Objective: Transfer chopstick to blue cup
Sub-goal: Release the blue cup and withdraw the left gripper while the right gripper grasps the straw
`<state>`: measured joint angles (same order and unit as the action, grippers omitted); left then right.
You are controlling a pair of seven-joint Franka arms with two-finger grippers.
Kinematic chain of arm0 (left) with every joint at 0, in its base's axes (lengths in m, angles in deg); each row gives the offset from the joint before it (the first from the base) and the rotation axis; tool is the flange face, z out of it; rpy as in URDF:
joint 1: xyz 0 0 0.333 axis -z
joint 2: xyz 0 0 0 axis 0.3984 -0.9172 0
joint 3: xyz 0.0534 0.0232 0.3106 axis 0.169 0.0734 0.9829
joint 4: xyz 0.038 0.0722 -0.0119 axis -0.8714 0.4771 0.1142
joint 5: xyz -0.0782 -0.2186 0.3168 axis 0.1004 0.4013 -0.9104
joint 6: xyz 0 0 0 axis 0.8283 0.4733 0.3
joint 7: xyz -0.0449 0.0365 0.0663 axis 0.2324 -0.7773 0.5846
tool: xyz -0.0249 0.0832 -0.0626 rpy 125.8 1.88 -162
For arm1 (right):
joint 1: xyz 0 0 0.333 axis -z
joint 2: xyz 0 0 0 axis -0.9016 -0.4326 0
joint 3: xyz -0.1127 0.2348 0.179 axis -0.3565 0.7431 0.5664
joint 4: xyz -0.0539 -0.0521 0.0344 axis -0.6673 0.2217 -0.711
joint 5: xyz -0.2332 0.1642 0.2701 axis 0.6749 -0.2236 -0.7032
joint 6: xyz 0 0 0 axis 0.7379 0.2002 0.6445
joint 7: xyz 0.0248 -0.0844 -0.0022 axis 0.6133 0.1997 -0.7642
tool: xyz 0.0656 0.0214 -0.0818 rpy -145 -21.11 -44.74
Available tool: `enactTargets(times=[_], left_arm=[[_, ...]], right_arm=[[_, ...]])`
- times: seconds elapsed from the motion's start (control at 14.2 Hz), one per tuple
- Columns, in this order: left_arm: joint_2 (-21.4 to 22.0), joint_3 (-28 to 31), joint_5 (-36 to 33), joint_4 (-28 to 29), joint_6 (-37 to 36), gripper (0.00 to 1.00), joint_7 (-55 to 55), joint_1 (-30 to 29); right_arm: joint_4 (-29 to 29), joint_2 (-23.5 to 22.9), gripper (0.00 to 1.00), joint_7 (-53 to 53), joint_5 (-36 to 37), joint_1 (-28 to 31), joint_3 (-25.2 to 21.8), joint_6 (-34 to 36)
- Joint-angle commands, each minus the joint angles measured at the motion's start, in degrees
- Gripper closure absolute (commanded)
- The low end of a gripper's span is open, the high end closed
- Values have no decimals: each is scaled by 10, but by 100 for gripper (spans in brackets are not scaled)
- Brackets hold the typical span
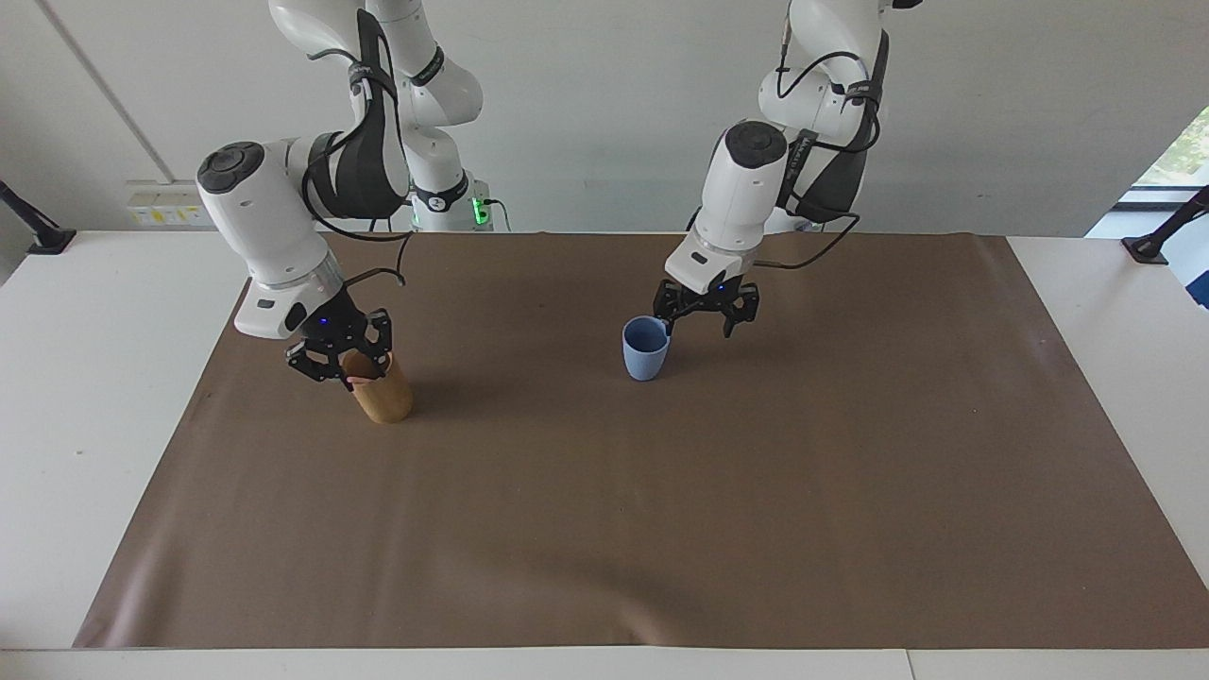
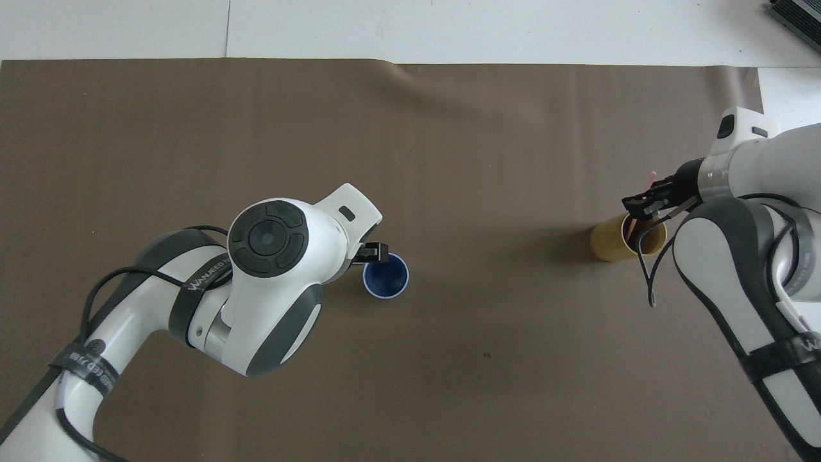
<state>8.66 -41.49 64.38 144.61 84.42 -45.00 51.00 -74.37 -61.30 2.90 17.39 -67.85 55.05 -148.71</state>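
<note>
The chopstick [image 2: 644, 194] stands nearly upright in the tan cup [image 1: 378, 387] at the right arm's end of the tabletop, and the right gripper [image 1: 338, 364] sits right at that cup's rim, jaws around the stick, though whether they're actually clamped can't be told. The left gripper [image 1: 706, 316], jaws released, hangs just beside the blue cup [image 1: 646, 348], which stands well apart toward the middle, so the right arm does the carrying

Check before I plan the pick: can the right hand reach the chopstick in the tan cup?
Probably yes: the right hand hangs over the tan cup's mouth at the chopstick, nothing between.
</note>
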Motion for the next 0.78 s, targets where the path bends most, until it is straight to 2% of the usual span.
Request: enactTargets(times=[0.0, 0.21, 0.56, 0.7], left_arm=[[53, -3, 5, 11, -41, 0, -71, -55], [66, -2, 4, -22, -70, 0, -172, -115], [54, -2, -11, -167, -204, 0, -266, -187], [50, -2, -13, -230, -270, 0, -283, -215]], right_arm=[[-6, 3, 76, -8, -15, 7, 1, -3], [-6, 3, 92, -8, -15, 8, 1, -3], [-2, 1, 100, -7, -16, 10, 1, 3], [0, 1, 100, -8, -15, 20, 1, 5]])
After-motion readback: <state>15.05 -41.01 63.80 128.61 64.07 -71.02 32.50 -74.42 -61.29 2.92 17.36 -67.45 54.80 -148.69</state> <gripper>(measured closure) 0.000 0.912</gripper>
